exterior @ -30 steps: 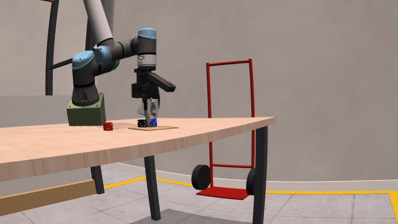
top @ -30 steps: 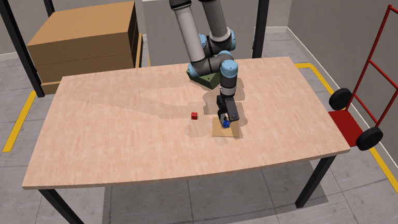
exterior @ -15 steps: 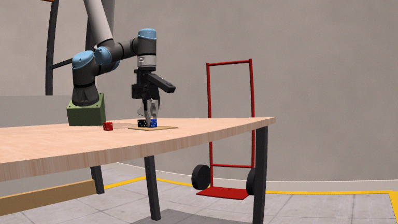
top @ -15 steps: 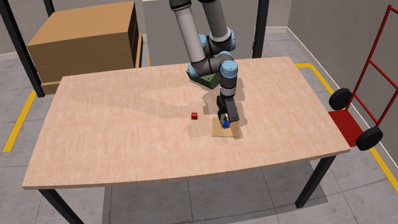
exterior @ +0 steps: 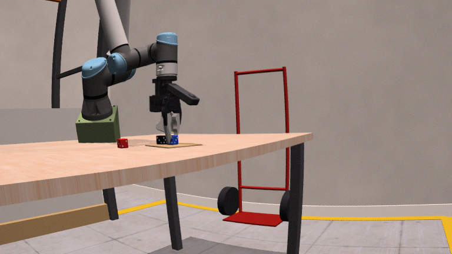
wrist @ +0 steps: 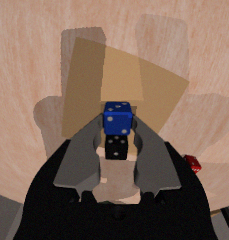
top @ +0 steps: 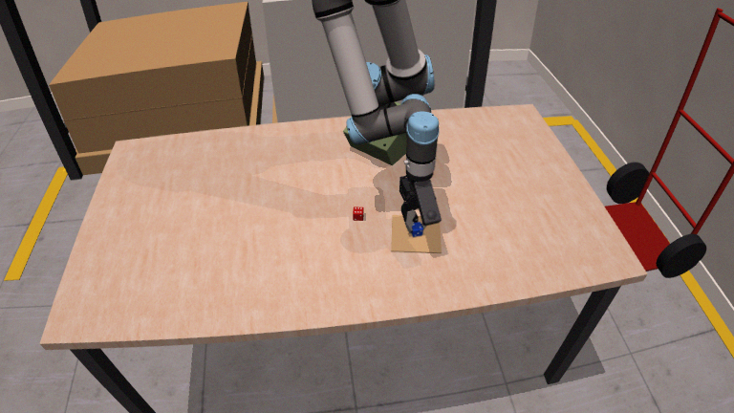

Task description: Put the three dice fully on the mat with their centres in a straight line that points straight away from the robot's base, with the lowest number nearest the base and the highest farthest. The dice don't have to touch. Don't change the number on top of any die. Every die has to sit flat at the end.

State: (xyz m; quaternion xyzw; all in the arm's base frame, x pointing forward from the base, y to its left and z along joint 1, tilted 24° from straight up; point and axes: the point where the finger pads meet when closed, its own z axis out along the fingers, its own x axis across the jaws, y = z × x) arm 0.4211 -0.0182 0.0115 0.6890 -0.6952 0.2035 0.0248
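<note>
The blue die [top: 417, 229] [exterior: 175, 139] [wrist: 117, 125] is between the fingertips of my gripper [top: 415, 227] [exterior: 172, 139] [wrist: 117, 114], which is shut on it. Its upper face shows two pips in the wrist view. It is at the tan mat [top: 402, 246] [exterior: 189, 144] [wrist: 161, 92] or barely above; I cannot tell which. The black die [exterior: 160, 139] [wrist: 116, 151] sits on the mat on the base side of the blue one, hidden in the top view; its upper face seems to show one pip. The red die [top: 357, 213] [exterior: 122, 143] [wrist: 192, 164], six on top, sits flat on the table, off the mat.
The green base block [top: 378, 147] [exterior: 97, 131] under the arm stands at the back of the wooden table [top: 216, 268] [exterior: 83, 167]. Cardboard boxes [top: 151, 62] and a red hand truck [top: 638, 235] [exterior: 255, 219] stand beyond the table.
</note>
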